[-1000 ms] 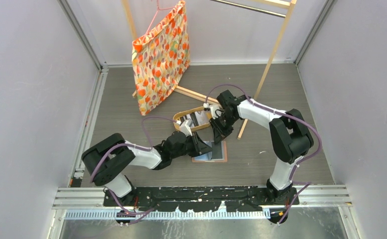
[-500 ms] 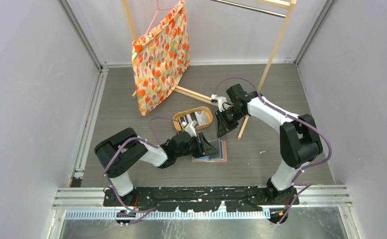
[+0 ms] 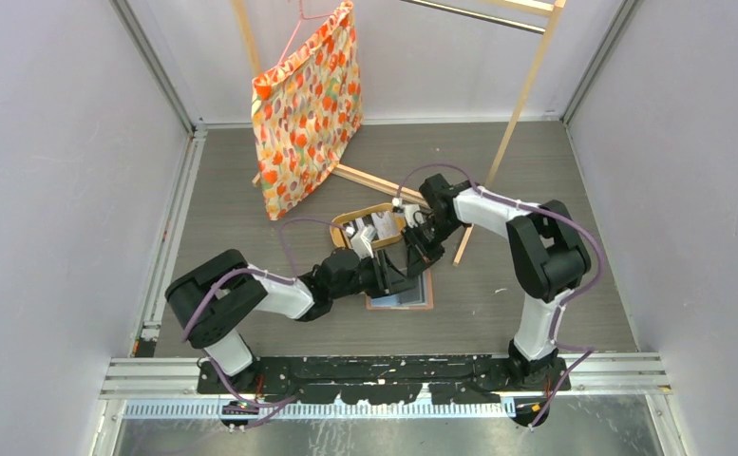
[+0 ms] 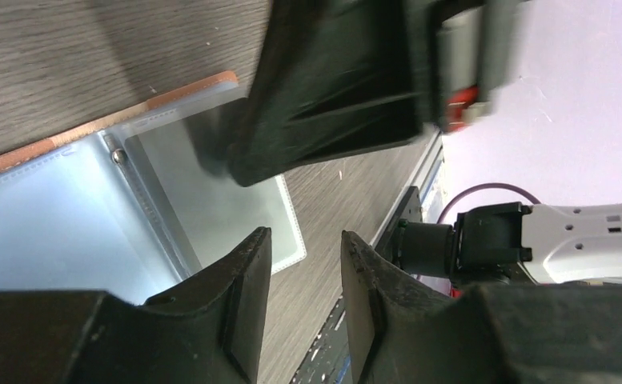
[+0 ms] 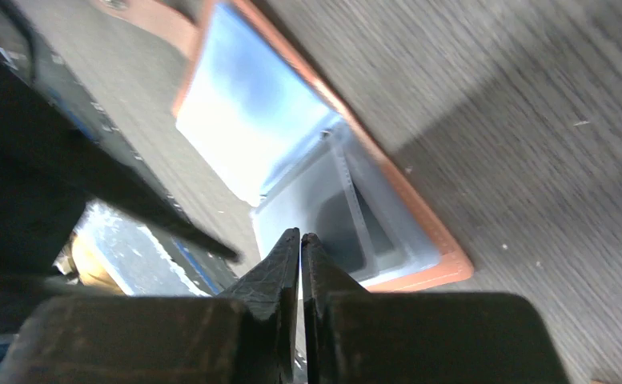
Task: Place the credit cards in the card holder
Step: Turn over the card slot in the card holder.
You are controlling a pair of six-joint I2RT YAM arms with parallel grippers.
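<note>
Jaws: left gripper [image 4: 305, 240] a little apart, empty; right gripper [image 5: 300, 236] pressed together, no card visible between the tips. Over the last half second my right arm swung back from right of the wooden tray [image 3: 365, 209] to the far edge of the card holder [image 3: 420, 298], which lies open and flat just near of the tray. Credit cards [image 3: 379, 228] sit in the tray, so I judge nothing is being delivered yet. Both grippers crowd the holder's far edge. Open room lies right and near.
</note>
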